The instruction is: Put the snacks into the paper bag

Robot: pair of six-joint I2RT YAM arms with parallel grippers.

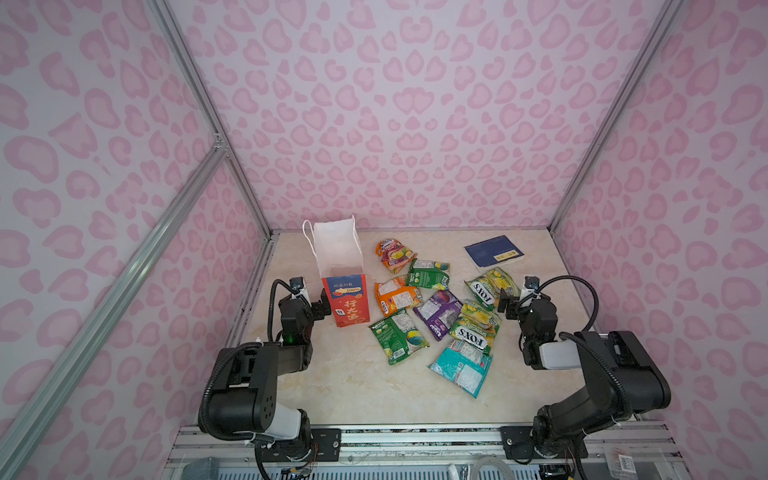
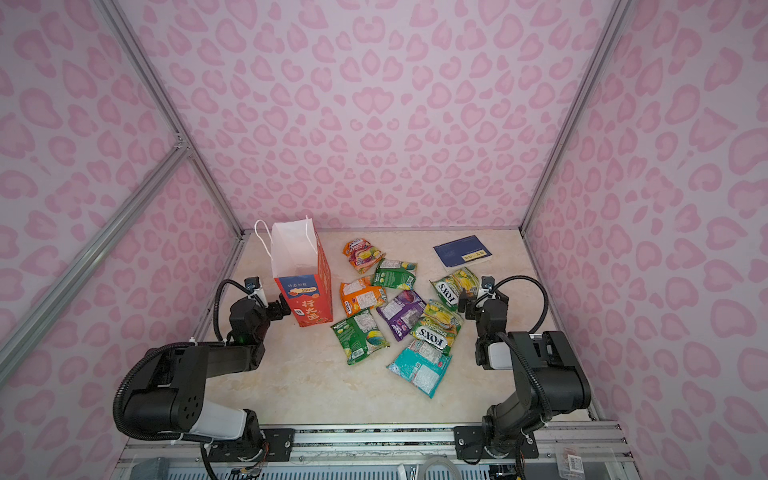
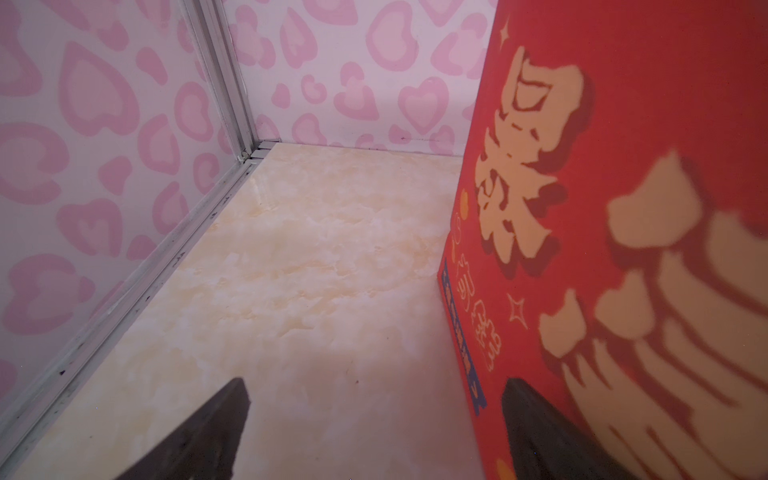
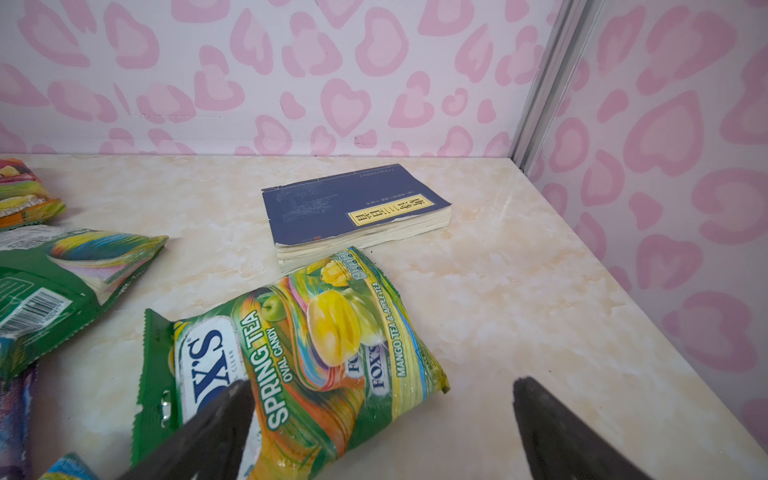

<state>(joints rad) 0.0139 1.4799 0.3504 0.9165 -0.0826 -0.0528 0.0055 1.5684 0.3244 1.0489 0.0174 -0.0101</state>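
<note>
Right gripper [image 4: 382, 388], jaws apart over the far-right yellow-green packet [image 4: 311, 353], may slip on its glossy film; left gripper [image 3: 374, 386], also apart, could topple the paper bag [image 3: 623, 208] just beside it.

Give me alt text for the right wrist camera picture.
The open right hand hangs at a green FOX'S candy packet on a marbled table. A blue book lies beyond it, more packets beside it, pink heart-print walls behind.
</note>
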